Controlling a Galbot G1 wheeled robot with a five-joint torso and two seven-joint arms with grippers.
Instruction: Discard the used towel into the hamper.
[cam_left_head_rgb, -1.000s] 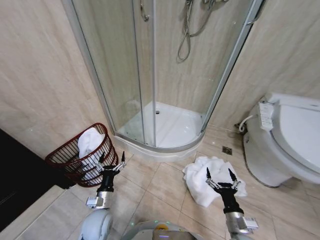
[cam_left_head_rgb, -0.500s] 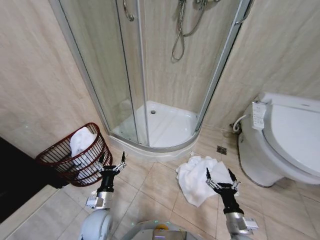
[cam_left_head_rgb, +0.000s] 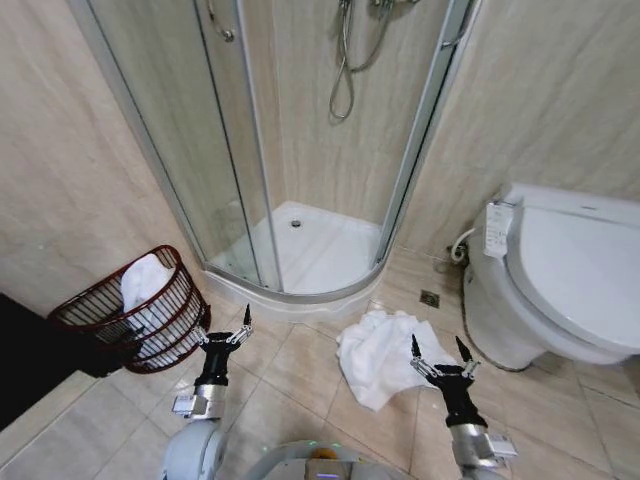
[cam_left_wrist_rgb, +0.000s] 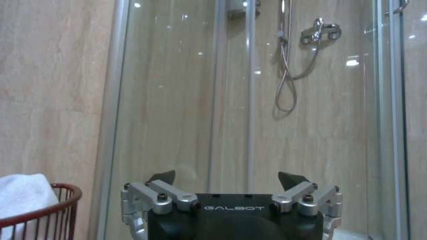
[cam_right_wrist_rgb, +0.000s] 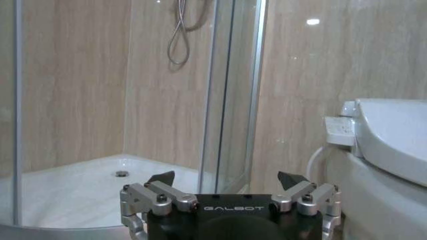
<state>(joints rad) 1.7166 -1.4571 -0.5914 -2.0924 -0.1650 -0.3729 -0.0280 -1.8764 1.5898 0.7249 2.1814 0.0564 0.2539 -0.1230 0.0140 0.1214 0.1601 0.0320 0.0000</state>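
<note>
The used towel (cam_left_head_rgb: 368, 352) is a crumpled white heap on the tiled floor, between the shower and the toilet. The hamper (cam_left_head_rgb: 168, 312), a dark reddish-brown open-weave basket, stands on the floor at the left by the wall, with another white towel (cam_left_head_rgb: 140, 280) in it. My left gripper (cam_left_head_rgb: 226, 320) is held upright and open just right of the hamper. In the left wrist view the left gripper (cam_left_wrist_rgb: 227, 177) is open and empty, with the hamper's rim (cam_left_wrist_rgb: 61, 197) beside it. My right gripper (cam_left_head_rgb: 436, 348) stands open over the used towel's near right edge, holding nothing (cam_right_wrist_rgb: 227, 177).
A curved glass shower enclosure (cam_left_head_rgb: 320, 200) with a white tray (cam_left_head_rgb: 310, 255) fills the corner ahead. A white toilet (cam_left_head_rgb: 560, 290) stands at the right. A floor drain (cam_left_head_rgb: 428, 298) lies near it. A dark cabinet edge (cam_left_head_rgb: 30, 370) is at the near left.
The whole picture has slid left, so the camera has turned right. Both grippers keep the same open pose. The towel and hamper have not moved on the floor.
</note>
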